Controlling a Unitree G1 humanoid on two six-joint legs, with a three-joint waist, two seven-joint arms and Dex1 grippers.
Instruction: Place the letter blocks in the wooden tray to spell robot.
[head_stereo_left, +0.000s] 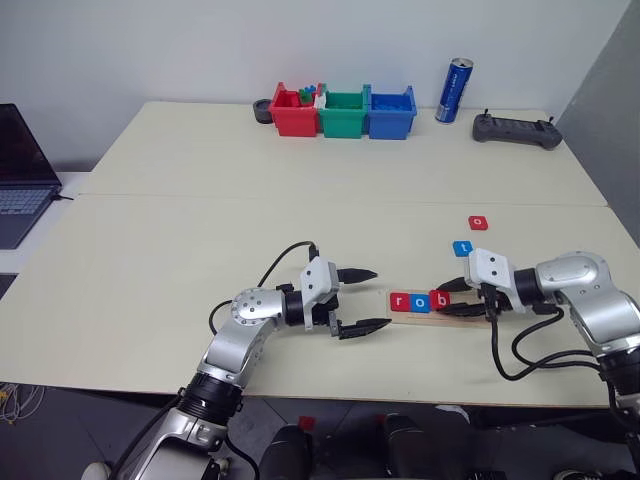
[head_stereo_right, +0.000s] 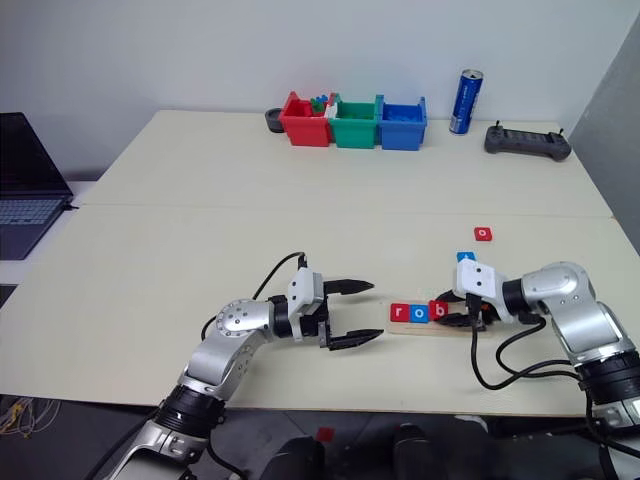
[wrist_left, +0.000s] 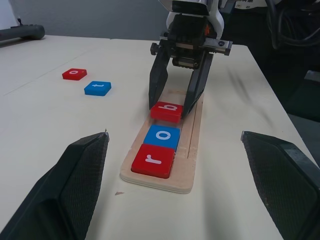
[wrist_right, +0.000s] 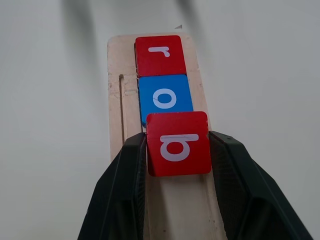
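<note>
The wooden tray (head_stereo_left: 420, 317) lies near the table's front edge. It holds a red "r" block (head_stereo_left: 400, 301) and a blue "o" block (head_stereo_left: 419, 301) side by side. My right gripper (head_stereo_left: 442, 298) is shut on a red "b" block (wrist_right: 178, 142). It holds the block just over the tray, and the block's edge overlaps the blue "o" (wrist_right: 165, 98). A blue "t" block (head_stereo_left: 462, 247) and a red "o" block (head_stereo_left: 478, 222) lie loose on the table behind the tray. My left gripper (head_stereo_left: 382, 297) stands open and empty just left of the tray's "r" end.
Red (head_stereo_left: 295, 112), green (head_stereo_left: 344, 113) and blue (head_stereo_left: 391, 113) plastic bins stand at the table's far edge. A blue can (head_stereo_left: 458, 90) and a black controller (head_stereo_left: 516, 130) sit to their right. A laptop (head_stereo_left: 20, 175) sits at the far left.
</note>
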